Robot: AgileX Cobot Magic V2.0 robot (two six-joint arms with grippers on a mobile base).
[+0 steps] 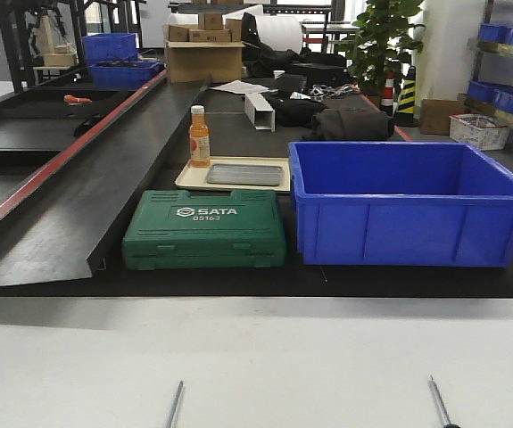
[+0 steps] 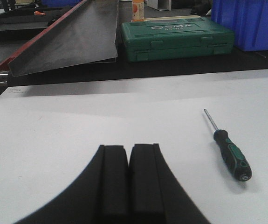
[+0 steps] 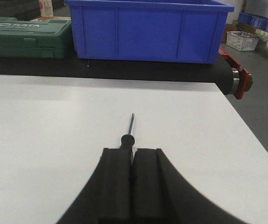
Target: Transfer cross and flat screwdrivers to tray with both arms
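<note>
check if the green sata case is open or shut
Shut. The green case lies flat, lid down against its base, seam closed along the front.

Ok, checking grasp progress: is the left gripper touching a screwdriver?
Apart. The left wrist view shows bare table between the left gripper and the screwdriver to its right.

We've got open white bench [image 1: 256, 357] up front, but the green toolcase [image 1: 204, 230] and blue bin [image 1: 408, 209] stand before the tray [image 1: 244, 174].

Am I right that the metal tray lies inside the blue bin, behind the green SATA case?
Not quite: the metal tray lies on the cream plastic tray, left of the blue bin, behind the green SATA case, as the front-facing view shows.
</note>
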